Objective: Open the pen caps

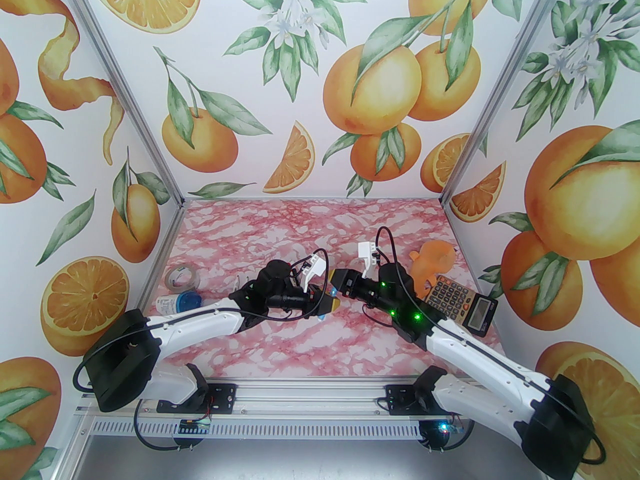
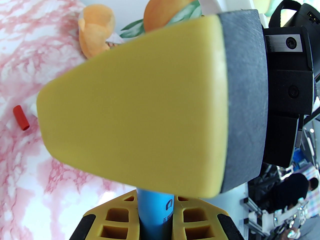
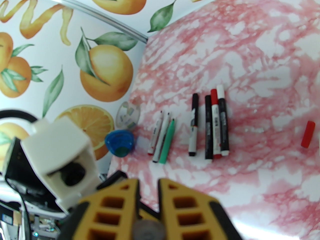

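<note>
A: Where's the blue pen (image 2: 153, 216)?
B: Off the table (image 3: 250, 46), well apart from the row of pens (image 3: 208, 126) — left claw (image 2: 155, 200) clenched on its barrel, right claw (image 3: 149, 184) closed over its far end.
A: Step?
B: Uncapping, I'd judge — next, a straight pull apart.

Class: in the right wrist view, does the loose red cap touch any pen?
No, the red cap lies alone, well apart from the pens.

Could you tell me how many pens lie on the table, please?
7, in a row: three slim pens, one pen alone, three thicker pens together. The left gripper holds a blue pen; others may be hidden.
</note>
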`<state>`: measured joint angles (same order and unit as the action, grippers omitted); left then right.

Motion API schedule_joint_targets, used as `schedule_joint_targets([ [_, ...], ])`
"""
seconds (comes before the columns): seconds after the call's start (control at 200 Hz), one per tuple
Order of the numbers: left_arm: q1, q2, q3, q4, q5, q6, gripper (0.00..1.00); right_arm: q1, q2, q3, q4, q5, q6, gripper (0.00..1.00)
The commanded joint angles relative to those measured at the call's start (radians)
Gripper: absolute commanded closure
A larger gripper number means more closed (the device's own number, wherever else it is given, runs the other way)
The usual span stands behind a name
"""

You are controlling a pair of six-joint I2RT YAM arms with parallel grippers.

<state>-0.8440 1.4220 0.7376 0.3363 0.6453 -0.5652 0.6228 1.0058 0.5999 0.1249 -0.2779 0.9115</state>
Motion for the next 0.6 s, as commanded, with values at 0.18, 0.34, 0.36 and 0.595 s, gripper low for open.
schedule_joint_targets([
  [0.18, -0.035, 0.003, 0.069, -0.218, -0.020, 0.131, 1.00, -0.098, -0.032, 0.036, 0.028, 0.039, -0.029, 0.89],
  [0.34, -0.048, 0.020, 0.074, -0.204, 0.000, 0.124, 1.00, -0.145, -0.036, 0.050, 0.022, 0.025, -0.041, 0.89],
  [0.36, -0.049, 0.024, 0.076, -0.202, 0.005, 0.122, 1.00, -0.149, -0.036, 0.052, 0.022, 0.023, -0.045, 0.89],
  [0.595, -0.072, 0.043, 0.081, -0.172, 0.036, 0.107, 1.00, -0.217, -0.041, 0.029, 0.122, -0.060, -0.041, 0.89],
])
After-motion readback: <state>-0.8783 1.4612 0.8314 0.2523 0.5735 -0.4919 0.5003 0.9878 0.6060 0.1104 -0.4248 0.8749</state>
